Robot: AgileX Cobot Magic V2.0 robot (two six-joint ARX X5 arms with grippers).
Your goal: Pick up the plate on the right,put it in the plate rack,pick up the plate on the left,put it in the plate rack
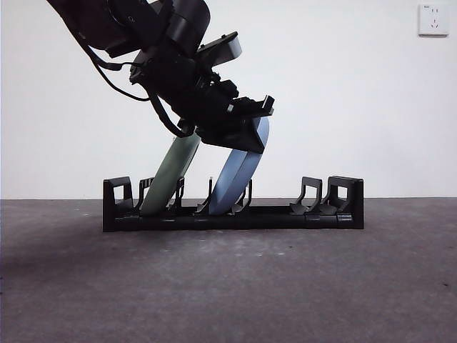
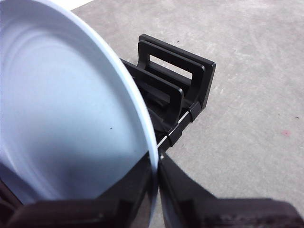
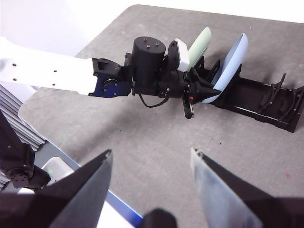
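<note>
The black plate rack (image 1: 285, 216) lies across the middle of the table. A pale green plate (image 1: 170, 175) leans in a slot near its left end. A light blue plate (image 1: 239, 179) stands tilted in a middle slot with its lower edge between the prongs. My left gripper (image 1: 250, 145) is shut on the blue plate's upper rim. In the left wrist view the jaws pinch the plate (image 2: 71, 109) by its rim, with a rack end bracket (image 2: 175, 80) beyond. My right gripper (image 3: 151, 152) hangs open and holds nothing, well back from the rack (image 3: 266, 102).
The rack's slots to the right of the blue plate (image 3: 230, 61) hold nothing. A wall socket (image 1: 433, 19) is at the top right. The grey table's edge (image 3: 71, 156) runs close under the right gripper.
</note>
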